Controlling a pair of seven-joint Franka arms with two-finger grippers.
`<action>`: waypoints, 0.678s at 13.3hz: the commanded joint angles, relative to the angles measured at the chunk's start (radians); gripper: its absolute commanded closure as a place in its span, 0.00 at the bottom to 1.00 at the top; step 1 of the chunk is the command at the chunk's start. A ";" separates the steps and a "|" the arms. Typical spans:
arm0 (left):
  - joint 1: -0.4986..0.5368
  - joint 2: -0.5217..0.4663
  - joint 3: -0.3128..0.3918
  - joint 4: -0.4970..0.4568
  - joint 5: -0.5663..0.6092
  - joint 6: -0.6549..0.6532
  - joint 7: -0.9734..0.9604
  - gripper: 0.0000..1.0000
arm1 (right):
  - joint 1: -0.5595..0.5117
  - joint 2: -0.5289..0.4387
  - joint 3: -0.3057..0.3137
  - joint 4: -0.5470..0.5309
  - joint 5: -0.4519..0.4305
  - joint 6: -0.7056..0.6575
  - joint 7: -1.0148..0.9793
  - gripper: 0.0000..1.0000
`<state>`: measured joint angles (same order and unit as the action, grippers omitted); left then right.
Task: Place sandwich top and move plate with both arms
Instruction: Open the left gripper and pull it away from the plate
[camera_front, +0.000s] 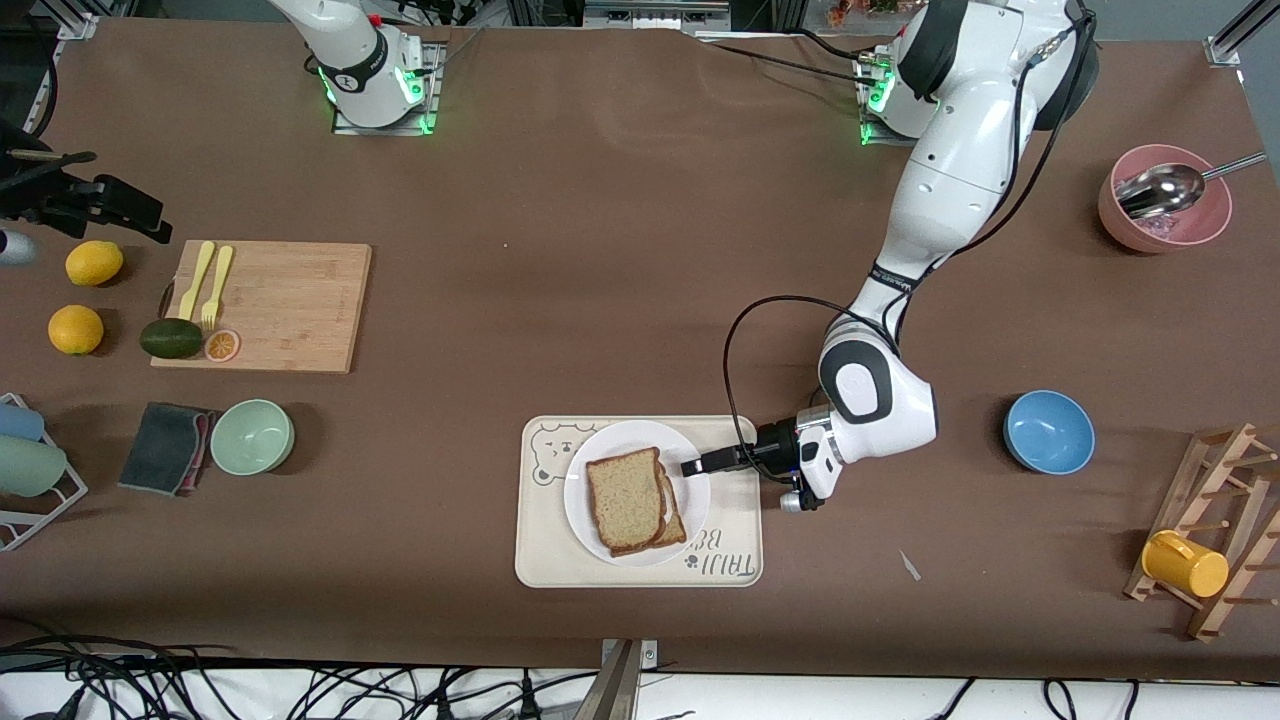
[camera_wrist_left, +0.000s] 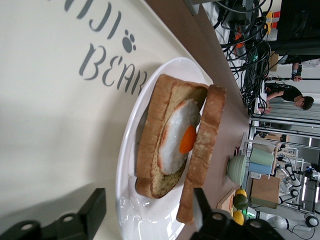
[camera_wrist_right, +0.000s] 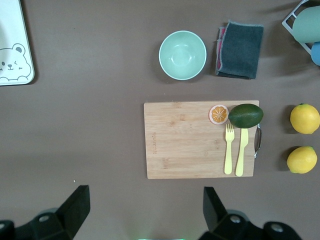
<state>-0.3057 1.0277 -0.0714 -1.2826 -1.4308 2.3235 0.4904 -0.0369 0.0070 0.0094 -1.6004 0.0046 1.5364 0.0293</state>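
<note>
The white plate rests on the cream bear tray. The sandwich top, a plain brown slice, lies on it over the slice bearing a fried egg. In the left wrist view the sandwich top leans tilted against the egg slice. My left gripper is open at the plate's rim toward the left arm's end. Its fingers straddle the plate's rim, one finger close beside the top slice. My right gripper waits open, high over bare table near its base.
A blue bowl sits beside the left arm's wrist. Toward the right arm's end are a cutting board with a fork, a knife and an avocado, a green bowl, a grey cloth and two lemons. A wooden rack stands at the other end.
</note>
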 joint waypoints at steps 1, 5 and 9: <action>0.008 -0.023 0.005 0.009 0.137 -0.003 -0.026 0.00 | -0.003 -0.013 0.004 -0.012 0.006 -0.005 0.000 0.00; 0.043 -0.066 0.007 -0.007 0.185 -0.009 -0.032 0.00 | -0.003 -0.013 0.004 -0.012 0.006 -0.005 0.000 0.00; 0.053 -0.164 0.054 -0.021 0.315 -0.015 -0.136 0.00 | -0.003 -0.013 0.004 -0.012 0.006 -0.005 0.000 0.00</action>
<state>-0.2576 0.9322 -0.0338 -1.2724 -1.2230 2.3221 0.4352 -0.0369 0.0070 0.0095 -1.6005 0.0047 1.5364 0.0293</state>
